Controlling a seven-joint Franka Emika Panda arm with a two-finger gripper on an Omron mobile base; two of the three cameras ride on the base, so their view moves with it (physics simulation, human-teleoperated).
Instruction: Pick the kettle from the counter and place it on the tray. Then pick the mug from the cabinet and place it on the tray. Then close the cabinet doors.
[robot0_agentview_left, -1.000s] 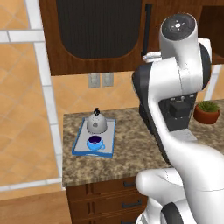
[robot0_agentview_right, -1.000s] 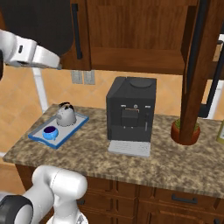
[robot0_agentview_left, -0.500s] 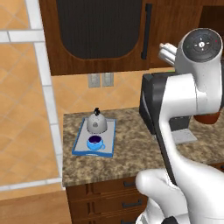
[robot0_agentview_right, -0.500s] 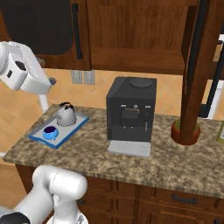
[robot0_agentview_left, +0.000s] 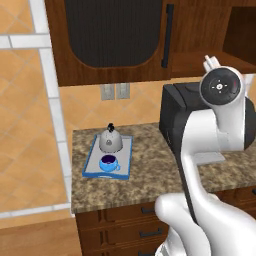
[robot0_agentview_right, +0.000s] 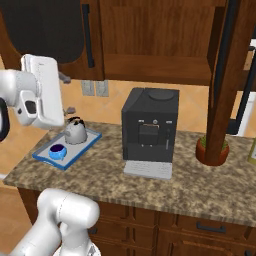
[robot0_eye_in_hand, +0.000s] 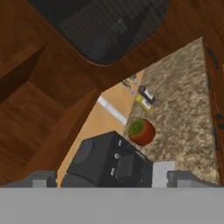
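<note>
The gripper (robot0_eye_in_hand: 107, 180) stands wide and empty, its two tips far apart at the bottom of the hand view, looking down past the coffee machine (robot0_eye_in_hand: 109, 164) toward a potted plant (robot0_eye_in_hand: 142, 131) on the counter (robot0_eye_in_hand: 188, 105).

Judged from how things lie, most of the task looks done. The kettle (robot0_agentview_left: 110, 140) sits on the tray (robot0_agentview_left: 92, 162) at its far end, and the mug (robot0_agentview_left: 108, 163) sits on the same tray just in front of it, nearer the counter's edge (the two are close, perhaps touching; it is hard to tell). The tray lies flat at the left end of the counter. What is left is the doors. In the right base view the cabinet (robot0_agentview_right: 155, 45) shows an open middle with a bare shelf, and the right door (robot0_agentview_right: 227, 80) swings out edge-on over the counter. The left door (robot0_agentview_left: 112, 35) looks flat against the cabinet front, so it may be shut already.

The coffee machine stands below the open shelf, and the plant sits right under the open door's lower edge. Both crowd the sweep the arm needs to reach that door. Beyond, outlets (robot0_agentview_left: 115, 91) sit on the wall.
</note>
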